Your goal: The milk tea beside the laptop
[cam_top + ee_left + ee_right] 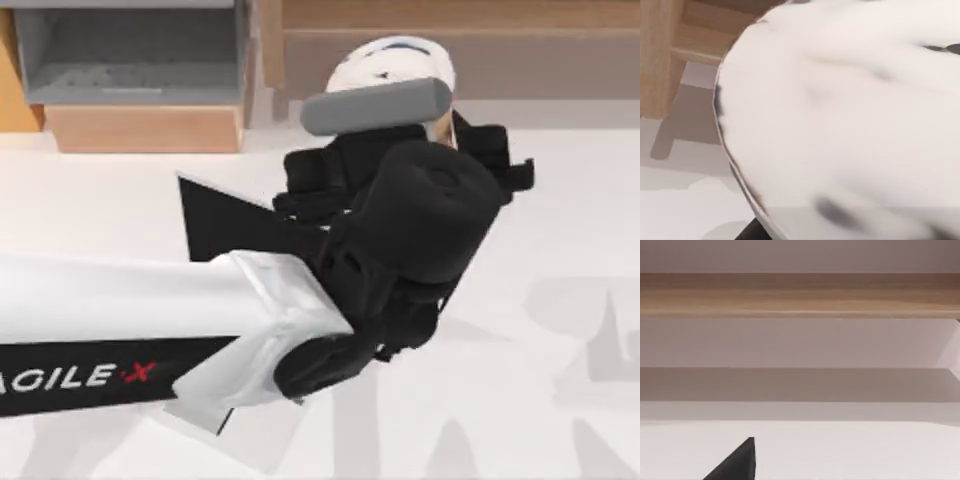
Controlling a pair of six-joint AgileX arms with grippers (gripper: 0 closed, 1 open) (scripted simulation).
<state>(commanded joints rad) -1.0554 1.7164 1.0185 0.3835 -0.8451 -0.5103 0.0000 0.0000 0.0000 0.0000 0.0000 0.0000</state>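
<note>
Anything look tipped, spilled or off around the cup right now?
No spill stands out. The white-lidded milk tea cup sits at the left gripper, near the table's far edge; the black laptop corner pokes out beneath the arm.

Bright, even light; perhaps close-range blur.

The scene is viewed from above by the top camera, set very near the left arm (150,330), by which much of the worktop (560,250) is covered. A dark laptop (225,220) corner and the white lid of the milk tea (385,62) are seen past the arm. The left wrist camera is held right against that lid (850,120), with a wooden leg (657,55) beyond. The right wrist camera is placed low, facing level across the worktop (850,450) towards a wooden rail (800,295). The laptop corner (737,462) is seen only in the top view.
</note>
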